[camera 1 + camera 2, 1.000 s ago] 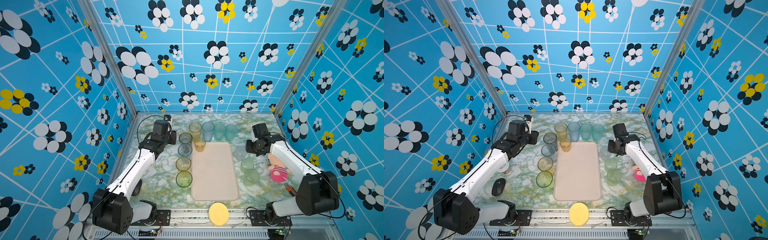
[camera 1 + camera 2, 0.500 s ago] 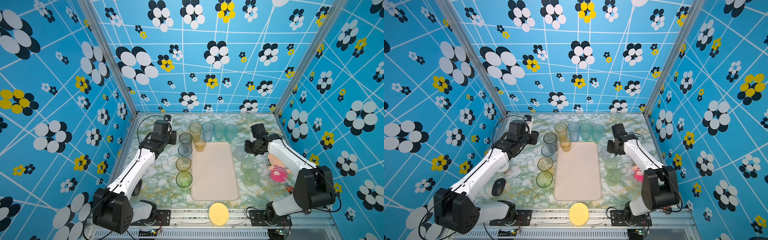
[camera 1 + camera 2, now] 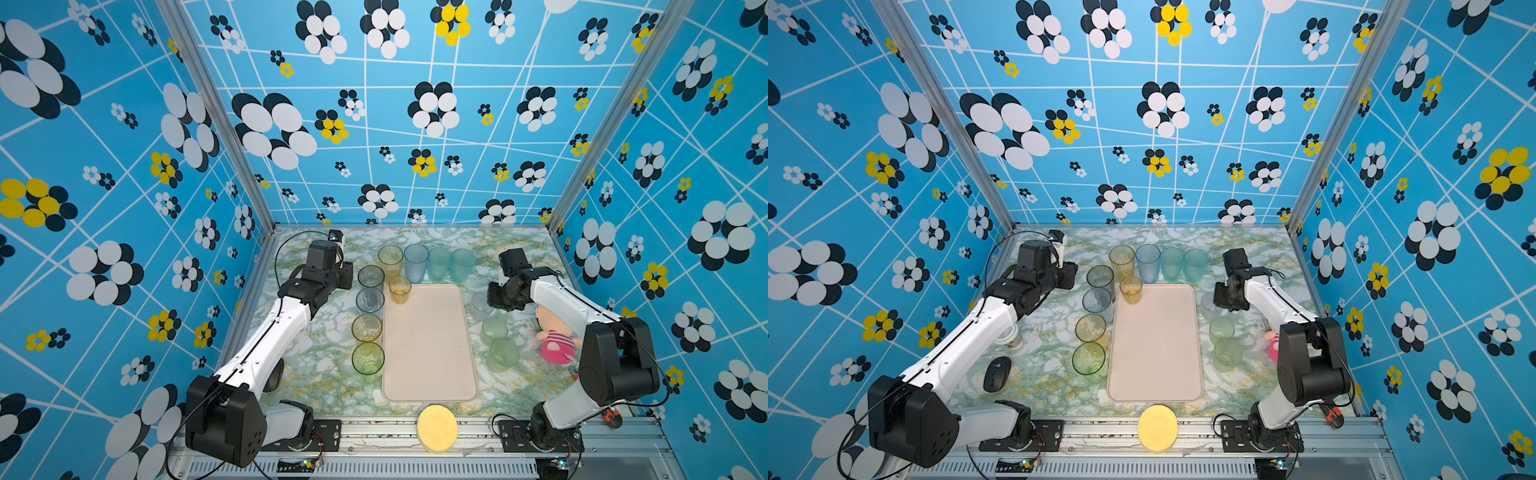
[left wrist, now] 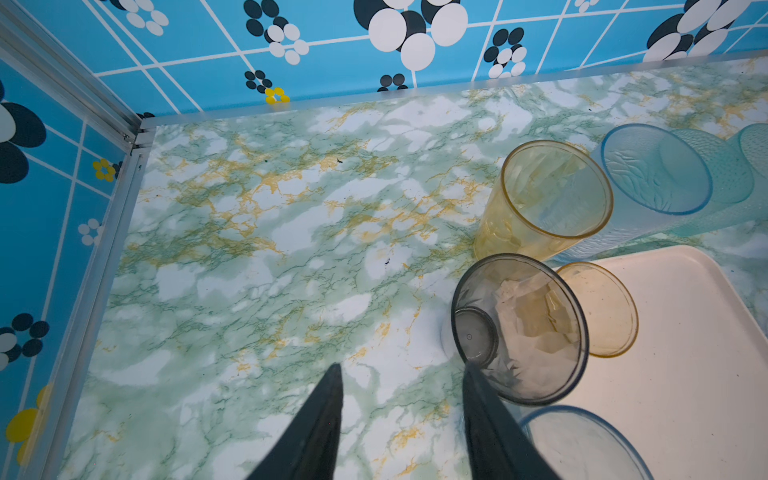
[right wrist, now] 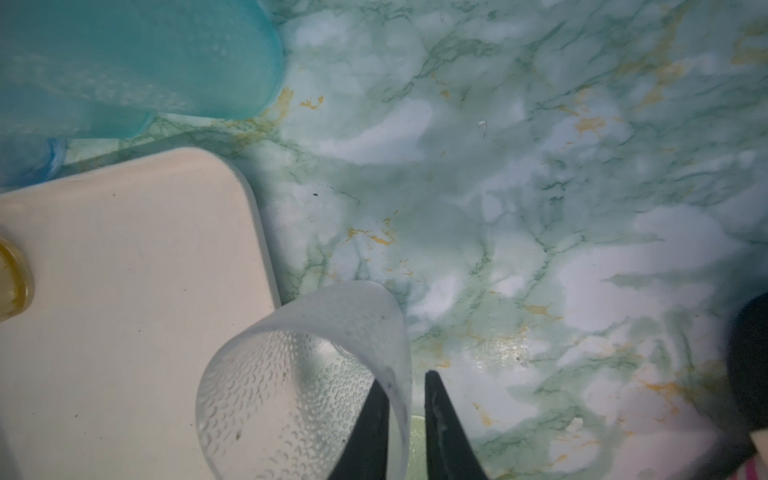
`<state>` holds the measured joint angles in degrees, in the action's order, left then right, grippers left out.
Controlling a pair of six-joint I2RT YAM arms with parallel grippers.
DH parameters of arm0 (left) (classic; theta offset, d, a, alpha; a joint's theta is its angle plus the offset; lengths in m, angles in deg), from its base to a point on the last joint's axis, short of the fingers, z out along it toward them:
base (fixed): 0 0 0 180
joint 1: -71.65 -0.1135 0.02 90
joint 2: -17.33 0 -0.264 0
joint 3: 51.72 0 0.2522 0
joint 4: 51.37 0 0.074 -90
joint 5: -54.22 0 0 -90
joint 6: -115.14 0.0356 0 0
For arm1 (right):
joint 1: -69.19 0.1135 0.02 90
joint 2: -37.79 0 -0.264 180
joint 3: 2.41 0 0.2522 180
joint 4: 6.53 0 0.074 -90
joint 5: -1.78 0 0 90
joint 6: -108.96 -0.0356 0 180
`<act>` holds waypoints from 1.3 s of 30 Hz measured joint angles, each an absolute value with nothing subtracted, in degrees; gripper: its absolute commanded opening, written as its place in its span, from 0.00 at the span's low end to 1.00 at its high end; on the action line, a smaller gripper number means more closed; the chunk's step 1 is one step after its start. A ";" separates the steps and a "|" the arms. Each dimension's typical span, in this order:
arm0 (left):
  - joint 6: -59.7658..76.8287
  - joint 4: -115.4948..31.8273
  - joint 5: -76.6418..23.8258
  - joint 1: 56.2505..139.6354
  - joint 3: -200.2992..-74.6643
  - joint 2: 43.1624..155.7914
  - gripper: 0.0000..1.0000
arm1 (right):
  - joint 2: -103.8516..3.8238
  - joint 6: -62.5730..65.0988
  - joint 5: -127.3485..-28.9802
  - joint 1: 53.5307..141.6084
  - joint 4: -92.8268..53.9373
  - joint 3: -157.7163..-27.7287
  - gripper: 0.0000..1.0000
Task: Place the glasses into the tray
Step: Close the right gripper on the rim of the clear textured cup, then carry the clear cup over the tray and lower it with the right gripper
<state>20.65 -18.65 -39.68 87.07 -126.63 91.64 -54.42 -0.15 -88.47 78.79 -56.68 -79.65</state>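
Observation:
The pale tray [image 3: 428, 357] lies mid-table; a short amber glass [image 3: 400, 289] stands in its far left corner. Several glasses stand around it: a back row [image 3: 416, 262], a left column [image 3: 368, 358] and green ones on the right [image 3: 503, 353]. My right gripper [image 5: 405, 378] straddles the wall of a clear dimpled glass [image 5: 299, 395] beside the tray's right edge, one finger inside, one outside. Its jaws are narrow, with a thin gap at the outer finger. My left gripper [image 4: 402, 368] is open over bare table, next to the smoky grey glass [image 4: 519, 328].
A yellow sponge disc [image 3: 437, 428] sits on the front rail. A pink plush toy [image 3: 555, 336] lies under the right arm. A black mouse [image 3: 996, 374] and a small white cup [image 3: 1011, 336] lie under the left arm. Patterned walls close in three sides.
My right gripper has shifted slightly left and down onto the clear glass's rim, and its jaws have narrowed. The left arm has not moved.

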 measured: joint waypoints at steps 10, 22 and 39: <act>20.65 -18.28 -39.68 87.07 -126.63 91.92 0.48 | -54.81 0.09 -88.34 78.79 -56.70 -80.42 0.05; 20.62 -18.30 -39.66 87.07 -126.63 91.92 0.48 | -51.33 0.53 -90.06 82.86 -59.74 -88.00 0.05; 20.62 -18.28 -39.64 87.07 -126.63 91.92 0.48 | -70.59 1.79 -92.60 98.51 -65.77 -108.96 0.05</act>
<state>20.62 -18.28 -39.64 87.07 -126.63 91.92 -70.59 1.79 -92.60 98.51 -65.77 -108.96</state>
